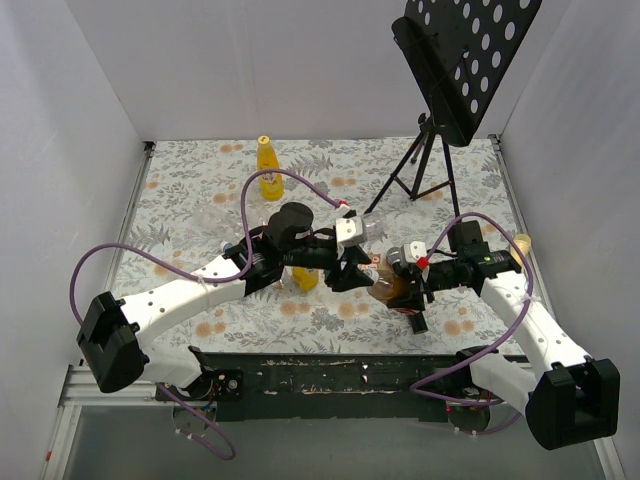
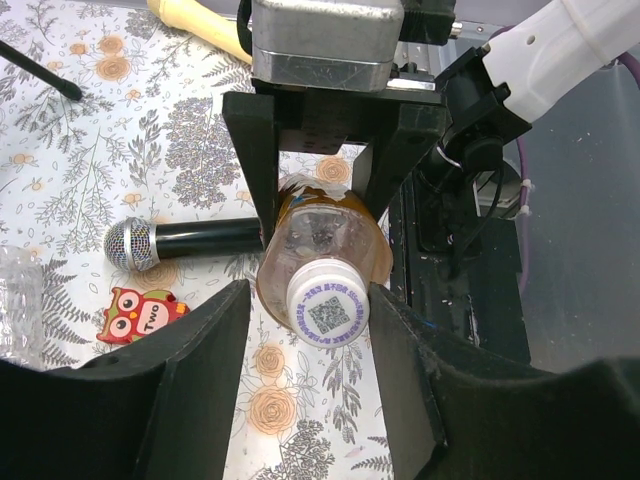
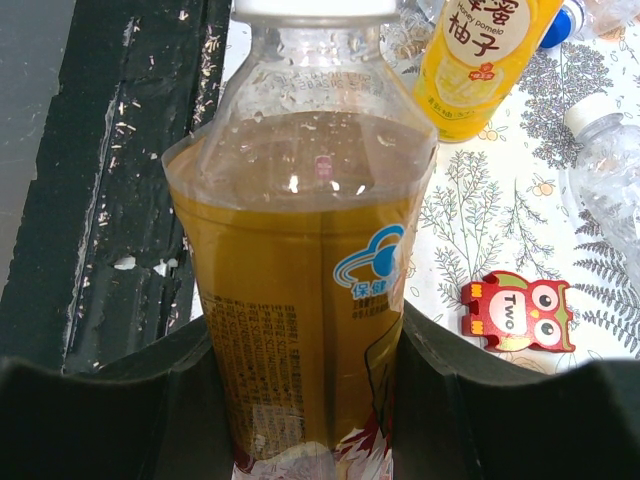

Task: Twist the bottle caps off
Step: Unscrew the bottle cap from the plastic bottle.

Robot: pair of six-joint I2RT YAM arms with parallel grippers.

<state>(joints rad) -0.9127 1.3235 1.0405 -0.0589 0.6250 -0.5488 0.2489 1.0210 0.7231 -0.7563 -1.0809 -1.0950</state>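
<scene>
Brown bottle (image 3: 300,300) sits clamped by its body between the right gripper's (image 3: 300,345) fingers, over the table, in from its near edge, about midway along it. Its white cap (image 2: 328,300) faces the left gripper (image 2: 310,298), whose fingers straddle it, partly apart. One finger meets the cap's side and a sliver of gap shows at the other. From above, both grippers cover most of the bottle. The right wrist view cuts off its base and most of the cap. A microphone's (image 2: 160,242) handle end vanishes behind a right finger.
</scene>
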